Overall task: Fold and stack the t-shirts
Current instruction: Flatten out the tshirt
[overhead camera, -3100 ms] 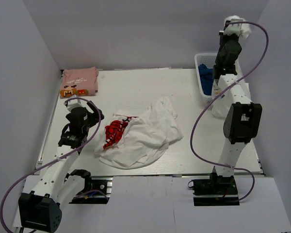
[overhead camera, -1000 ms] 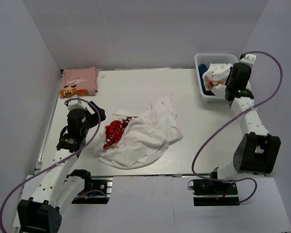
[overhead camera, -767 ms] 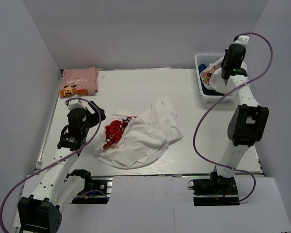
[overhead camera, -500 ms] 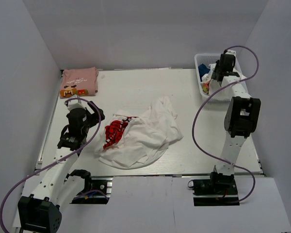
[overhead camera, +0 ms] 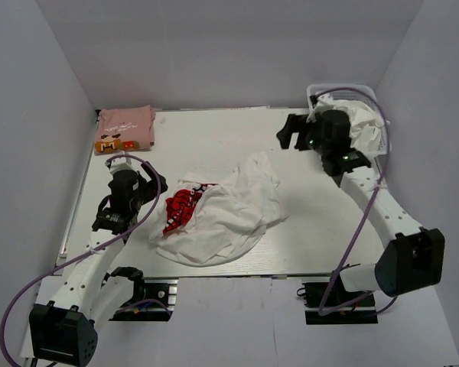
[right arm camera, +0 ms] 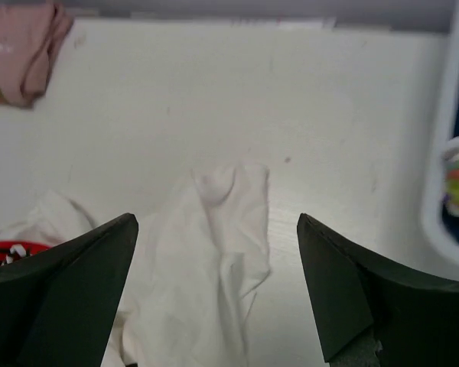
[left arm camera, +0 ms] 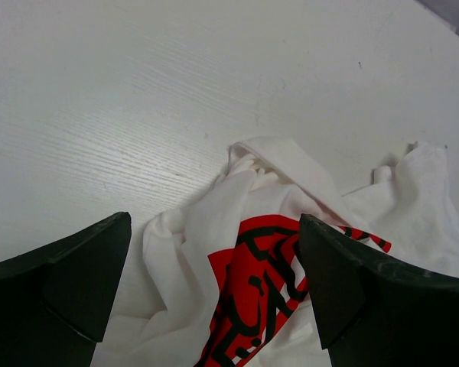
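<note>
Tabletop (overhead camera: 214, 138): tee (overhead camera: 222, 214) (crumpled) beside left end effector (left arm camera: 213, 252)

We log white tee (overhead camera: 229, 218), red print with black lettering, at centre | pink tee (overhead camera: 125, 126), orange-brown print, at 10 o'clock | our surface (overhead camera: 214, 138) white, faint wood grain | basket (right arm camera: 437, 183) white, at 2 o'clock, white cloth (overhead camera: 363, 122) on it

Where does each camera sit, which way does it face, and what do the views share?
Top external: high behind the bases, looking down on the table; left arm and right arm show.
Left wrist: on the left arm, facing down at the white t-shirt; open left hand frames it.
Right wrist: looks across the table; open right hand shows.
Shared: all see the white t-shirt.
</note>
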`<move>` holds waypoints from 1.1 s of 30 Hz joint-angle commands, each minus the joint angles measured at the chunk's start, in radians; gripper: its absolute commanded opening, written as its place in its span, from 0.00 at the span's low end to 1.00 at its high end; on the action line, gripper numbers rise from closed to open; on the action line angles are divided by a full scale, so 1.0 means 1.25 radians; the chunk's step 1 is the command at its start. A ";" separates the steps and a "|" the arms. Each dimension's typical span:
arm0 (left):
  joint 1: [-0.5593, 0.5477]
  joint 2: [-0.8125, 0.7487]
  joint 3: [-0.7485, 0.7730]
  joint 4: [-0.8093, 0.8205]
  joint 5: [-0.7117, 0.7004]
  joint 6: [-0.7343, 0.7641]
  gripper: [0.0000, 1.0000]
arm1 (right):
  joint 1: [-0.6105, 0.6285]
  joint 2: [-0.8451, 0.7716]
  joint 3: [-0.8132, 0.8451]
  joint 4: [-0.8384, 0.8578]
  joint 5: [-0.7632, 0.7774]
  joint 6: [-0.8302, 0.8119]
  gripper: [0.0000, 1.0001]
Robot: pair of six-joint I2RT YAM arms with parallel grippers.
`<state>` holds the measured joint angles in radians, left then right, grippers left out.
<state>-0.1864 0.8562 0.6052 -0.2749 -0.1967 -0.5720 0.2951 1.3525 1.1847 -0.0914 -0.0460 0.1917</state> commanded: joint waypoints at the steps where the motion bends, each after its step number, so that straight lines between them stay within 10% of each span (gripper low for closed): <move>1: -0.003 -0.010 0.034 -0.024 0.022 -0.005 1.00 | 0.072 0.082 -0.108 0.020 -0.049 0.058 0.90; 14: -0.003 -0.026 0.019 -0.008 0.024 -0.005 1.00 | 0.278 0.332 -0.137 -0.049 0.130 0.131 0.84; 15: -0.003 -0.026 0.019 -0.008 0.024 -0.005 1.00 | 0.288 0.339 -0.137 -0.052 0.130 0.131 0.76; 16: -0.003 -0.026 0.019 -0.008 0.024 -0.005 1.00 | 0.298 0.344 -0.130 -0.052 0.126 0.120 0.39; 18: -0.003 -0.026 0.019 -0.008 0.016 -0.005 1.00 | 0.310 0.332 -0.127 -0.051 0.139 0.119 0.00; 33: -0.003 -0.033 0.003 0.027 0.071 0.002 1.00 | 0.366 0.004 0.210 -0.061 0.128 -0.135 0.00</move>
<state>-0.1864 0.8364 0.6052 -0.2573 -0.1257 -0.5755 0.7456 1.4071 1.3251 -0.2214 0.1677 0.1314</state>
